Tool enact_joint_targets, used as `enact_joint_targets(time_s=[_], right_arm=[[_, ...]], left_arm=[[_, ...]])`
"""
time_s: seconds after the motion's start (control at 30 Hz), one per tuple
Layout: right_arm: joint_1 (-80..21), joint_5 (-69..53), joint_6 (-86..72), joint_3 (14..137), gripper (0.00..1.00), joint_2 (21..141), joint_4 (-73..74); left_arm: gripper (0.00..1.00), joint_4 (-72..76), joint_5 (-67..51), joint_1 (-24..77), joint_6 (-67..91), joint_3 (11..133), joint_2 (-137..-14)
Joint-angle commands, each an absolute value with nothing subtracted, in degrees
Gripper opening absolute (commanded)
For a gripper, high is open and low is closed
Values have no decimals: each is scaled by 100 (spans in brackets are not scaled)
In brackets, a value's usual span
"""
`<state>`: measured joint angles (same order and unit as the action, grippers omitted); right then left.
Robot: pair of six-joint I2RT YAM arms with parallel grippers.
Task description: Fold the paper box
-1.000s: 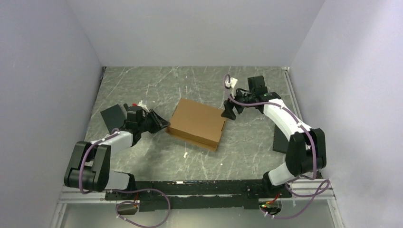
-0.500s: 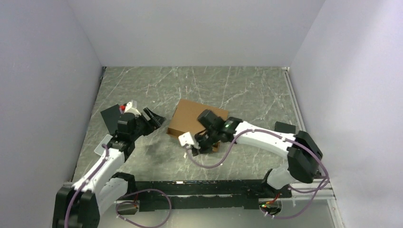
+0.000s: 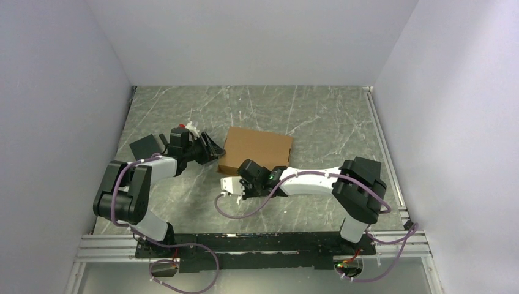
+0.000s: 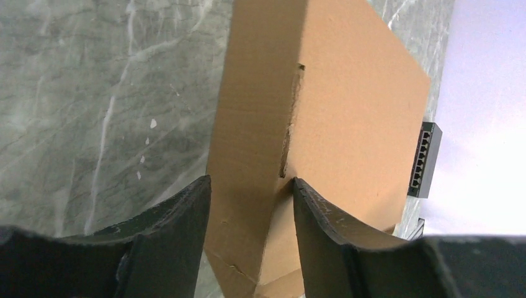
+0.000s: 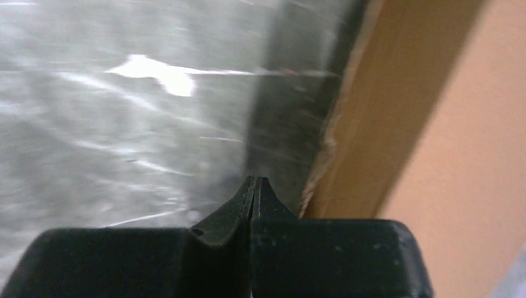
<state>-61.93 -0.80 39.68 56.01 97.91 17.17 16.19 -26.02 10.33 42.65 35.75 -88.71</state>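
The paper box (image 3: pixel 257 147) is a brown, closed, shallow cardboard box lying flat mid-table. My left gripper (image 3: pixel 212 150) is at its left end. In the left wrist view its two fingers (image 4: pixel 186 214) straddle the box's end wall (image 4: pixel 248 186) near a corner, one tip at each edge of the wall, closing on it. My right arm reaches leftward along the box's near side. The right gripper (image 3: pixel 243 180) is low by the near-left corner, shut and holding nothing. In the right wrist view its fingertips (image 5: pixel 254 181) are pressed together beside the box's side wall (image 5: pixel 378 118).
A black pad (image 3: pixel 144 149) lies on the table behind the left arm. A black ported device (image 4: pixel 423 160) sits past the box's far right end. A white scrap (image 5: pixel 158 76) lies on the marble table (image 3: pixel 294 110). Pale walls stand on three sides.
The right arm swung from the box's far right corner across to its near-left corner and shut. The left gripper opened, drew back, then returned to the box's left end and narrowed on it.
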Motion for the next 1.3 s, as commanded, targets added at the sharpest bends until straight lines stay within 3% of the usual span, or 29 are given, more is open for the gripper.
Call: enact_joint_targets(time_s=[0.0,0.2,0.47,0.8,1.0,1.13,1.27], right_arm=[[-5979,1688,3578,5493,0,9687,497],[-5838,1005,3397,5624,0,9429,821],[-5817,-2449,4644,6287,4,9437,3100],[-6205,-436,4174,6836,1,10602,1658],[-5988,1589,4195,6798,0,11014,-398],[-5880,827,3953,6548,0,10580,-691],[-5780,-1707,4072,6922,0,10348,1288]], left_arm=[[54,1689,-2802,1028,4056,3550,-8972],[50,1707,-2832,1028,4052,3266,-8957],[48,1849,-2921,1099,4225,2983,-8860],[47,1764,-2907,1296,4412,2966,-8883],[46,1706,-2974,1327,4352,2925,-8916],[46,1770,-3033,1327,4333,2883,-8987],[46,1843,-3056,1327,4387,2896,-9047]])
